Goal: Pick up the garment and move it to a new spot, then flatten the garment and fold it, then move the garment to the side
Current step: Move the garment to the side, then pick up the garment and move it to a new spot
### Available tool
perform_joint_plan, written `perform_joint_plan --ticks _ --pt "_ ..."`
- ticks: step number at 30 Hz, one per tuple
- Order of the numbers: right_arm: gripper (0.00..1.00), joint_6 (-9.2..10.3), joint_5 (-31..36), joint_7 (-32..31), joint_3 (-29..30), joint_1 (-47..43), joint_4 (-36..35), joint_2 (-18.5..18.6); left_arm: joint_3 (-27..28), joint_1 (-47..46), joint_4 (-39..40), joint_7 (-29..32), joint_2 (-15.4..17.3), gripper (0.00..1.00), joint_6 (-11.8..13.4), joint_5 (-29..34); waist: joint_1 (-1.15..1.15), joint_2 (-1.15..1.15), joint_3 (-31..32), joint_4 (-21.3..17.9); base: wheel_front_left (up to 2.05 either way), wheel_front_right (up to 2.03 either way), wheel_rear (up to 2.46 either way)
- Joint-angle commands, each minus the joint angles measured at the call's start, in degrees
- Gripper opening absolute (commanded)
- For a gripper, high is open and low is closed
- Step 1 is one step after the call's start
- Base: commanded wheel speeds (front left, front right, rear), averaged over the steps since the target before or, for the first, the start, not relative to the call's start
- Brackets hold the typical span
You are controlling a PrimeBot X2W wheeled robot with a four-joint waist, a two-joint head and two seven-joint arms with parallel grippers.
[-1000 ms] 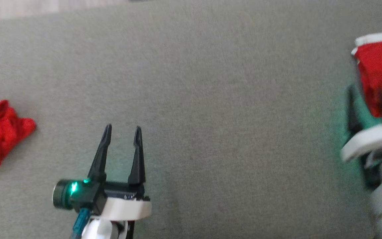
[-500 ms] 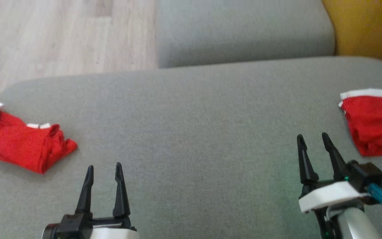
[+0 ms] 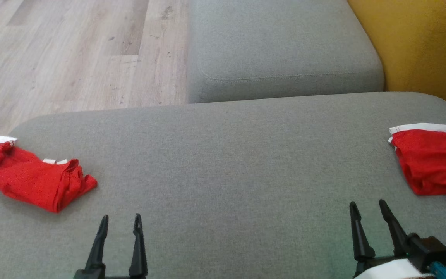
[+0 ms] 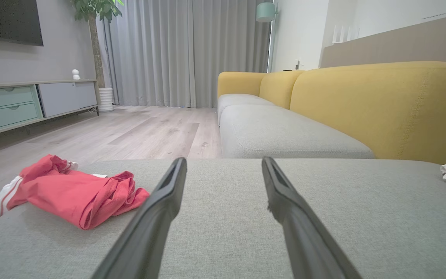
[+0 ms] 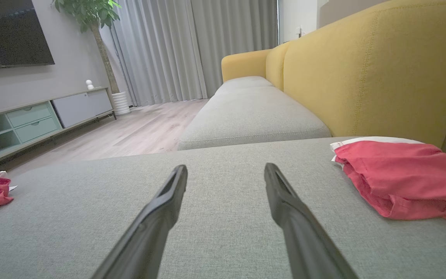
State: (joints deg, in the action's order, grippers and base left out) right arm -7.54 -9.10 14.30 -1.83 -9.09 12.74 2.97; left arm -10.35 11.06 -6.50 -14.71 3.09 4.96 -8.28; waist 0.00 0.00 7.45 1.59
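Two garments are seen on the grey sofa cushion [image 3: 223,174]: a crumpled red garment [image 3: 33,182] at left, a folded red garment [image 3: 432,162] at right. Left pincer [image 3: 121,219] and right pincer [image 3: 366,204] are held wide open, empty.

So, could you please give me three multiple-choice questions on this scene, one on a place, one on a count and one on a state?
1. The crumpled garment lies at the cushion's: A. left end; B. middle; C. right end.
2. Red garments on the cushion: A. one; B. two; C. three.
3. The left gripper and right gripper are: A. both shut on cloth; B. both open and empty; C. one open, one shut.
Answers: 1 A, it sits by the left edge in the head view. 2 B, the crumpled garment plus a neater garment at the right end. 3 B, each pair of fingers stands apart with nothing between.
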Motion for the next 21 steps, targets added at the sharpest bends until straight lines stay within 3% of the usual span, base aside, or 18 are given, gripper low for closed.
perform_joint_plan --ticks 1,21 --pt "1.0 0.05 0.94 0.69 -1.78 2.0 -2.24 0.2 2.69 -1.94 1.66 -0.29 -0.18 1.0 -0.28 0.55 0.0 0.0 -0.07 -0.31 0.0 0.0 0.0" --pt "1.0 0.05 0.02 0.7 -2.47 1.73 -2.3 -0.08 3.83 -0.94 1.9 -0.29 -0.21 1.0 -0.61 -0.26 0.0 0.0 0.62 -0.56 0.0 0.0 0.0"
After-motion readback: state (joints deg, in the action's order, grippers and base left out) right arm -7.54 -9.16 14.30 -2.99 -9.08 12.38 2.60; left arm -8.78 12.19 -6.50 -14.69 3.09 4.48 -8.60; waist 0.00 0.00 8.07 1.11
